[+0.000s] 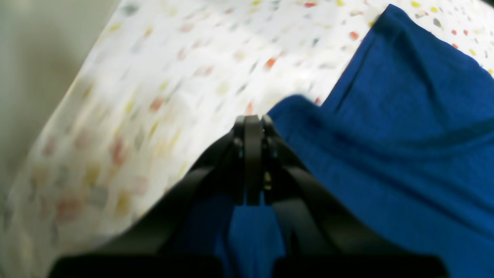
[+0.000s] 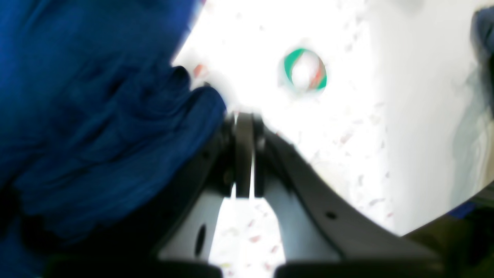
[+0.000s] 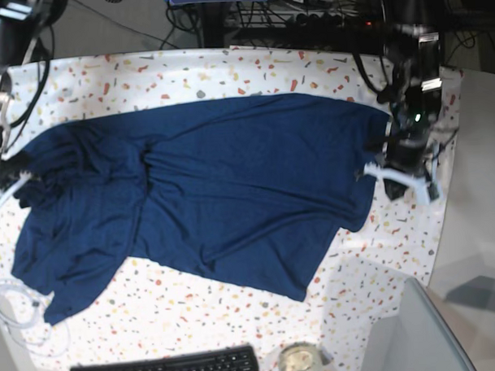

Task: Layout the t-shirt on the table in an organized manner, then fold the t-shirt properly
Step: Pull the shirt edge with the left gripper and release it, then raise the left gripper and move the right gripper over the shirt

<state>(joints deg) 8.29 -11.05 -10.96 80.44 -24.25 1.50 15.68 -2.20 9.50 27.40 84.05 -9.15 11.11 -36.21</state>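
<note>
The dark navy-blue t-shirt [image 3: 231, 194] lies stretched sideways across the speckled table [image 3: 195, 309], with creases near its left end and a wavy lower hem. My left gripper [image 3: 377, 161] is at the shirt's right edge. In the left wrist view that gripper [image 1: 252, 120] is shut, with blue t-shirt fabric [image 1: 405, 135] running under and beside its fingers. My right gripper [image 3: 11, 173] is at the shirt's left end. In the blurred right wrist view it [image 2: 244, 116] is shut, and bunched t-shirt cloth [image 2: 96, 116] gathers against its tip.
A black keyboard [image 3: 168, 369] and a glass jar [image 3: 298, 361] sit at the front edge. A coiled white cable [image 3: 16, 312] lies at the front left. A plain grey surface [image 3: 415, 326] adjoins the front right. A green ring [image 2: 305, 69] lies on the table beyond my right gripper.
</note>
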